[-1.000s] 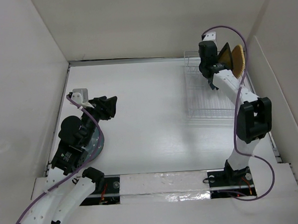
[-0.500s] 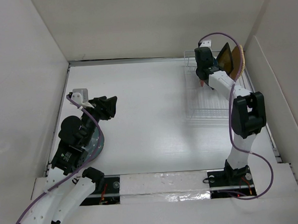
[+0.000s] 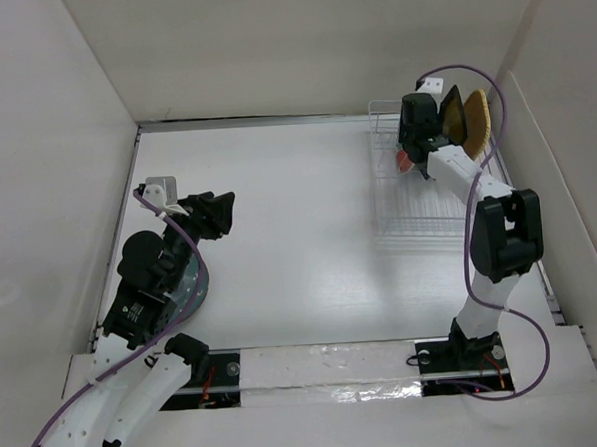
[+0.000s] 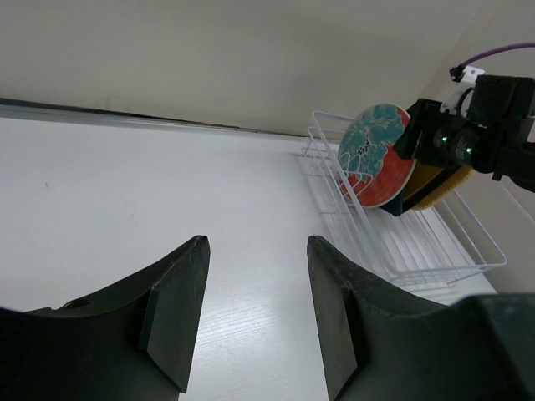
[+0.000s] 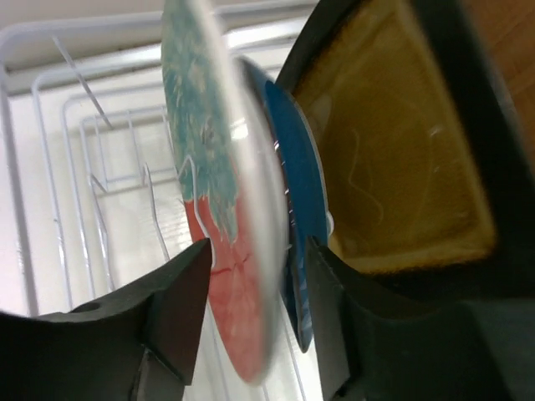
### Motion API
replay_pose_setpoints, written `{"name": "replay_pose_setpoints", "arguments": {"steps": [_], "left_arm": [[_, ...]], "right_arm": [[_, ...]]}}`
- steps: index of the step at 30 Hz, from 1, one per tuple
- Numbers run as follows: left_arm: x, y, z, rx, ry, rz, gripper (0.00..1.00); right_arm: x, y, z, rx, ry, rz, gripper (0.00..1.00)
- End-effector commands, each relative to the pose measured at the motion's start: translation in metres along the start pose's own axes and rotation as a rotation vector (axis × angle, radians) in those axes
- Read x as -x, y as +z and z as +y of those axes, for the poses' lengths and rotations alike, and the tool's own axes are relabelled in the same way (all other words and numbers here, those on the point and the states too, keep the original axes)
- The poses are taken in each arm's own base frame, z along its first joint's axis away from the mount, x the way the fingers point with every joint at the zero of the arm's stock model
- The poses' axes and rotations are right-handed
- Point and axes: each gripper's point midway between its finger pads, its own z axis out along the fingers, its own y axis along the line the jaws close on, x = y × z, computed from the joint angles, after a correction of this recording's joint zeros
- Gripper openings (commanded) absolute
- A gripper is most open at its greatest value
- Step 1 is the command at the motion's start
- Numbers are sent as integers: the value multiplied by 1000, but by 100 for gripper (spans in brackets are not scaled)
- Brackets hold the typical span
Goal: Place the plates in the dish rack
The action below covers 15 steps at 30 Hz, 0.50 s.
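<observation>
The red flowered plate [image 4: 376, 154] stands on edge in the dish rack [image 3: 418, 212], its rim between the right gripper's [image 5: 255, 251] parted jaws. The right arm stretches forward over the rack, wrist bent down.

A teal flower pattern is carried on the upper part of the round red plate [image 4: 376, 154] — plain red is left below. A dark blue plate [image 5: 301, 251], a square yellow plate [image 5: 384, 167] rimmed in black and a round orange plate [image 3: 476, 122] are also seen. The thin-ribbed see-through rack [image 4: 410, 251] is shown pale against the white desk [image 3: 278, 215].
</observation>
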Motion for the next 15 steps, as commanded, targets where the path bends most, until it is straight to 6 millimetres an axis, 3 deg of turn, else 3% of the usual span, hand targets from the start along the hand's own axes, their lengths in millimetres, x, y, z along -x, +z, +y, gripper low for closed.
{"name": "replay_pose_setpoints", "arguments": {"steps": [1,5,8,10,11,12,14,15], "left_arm": [[7,3,-1,-5,2,-35,47],[11,2,-1,-4,-3,-50,47],[11,2,-1,-1,-3,-49,47],[15,0,-1,-3,-4,-63,46],[17,0,0,4,-6,-72,46],[19,-1,0,4,-6,-79,44],[24,-4,-2,-1,-9,-96,40],[26,-5,-2,-4,-13,-105,35]], "right_arm": [[72,-31,-17,1,146,-183,62],[96,-53,-21,50,181,-232,70],[112,-80,-4,157,205,-278,68],[118,-100,22,282,212,-312,51],[121,-112,35,344,214,-325,23],[119,-133,70,477,214,-324,5],[107,-151,114,612,185,-295,0],[98,-179,150,714,164,-282,0]]}}
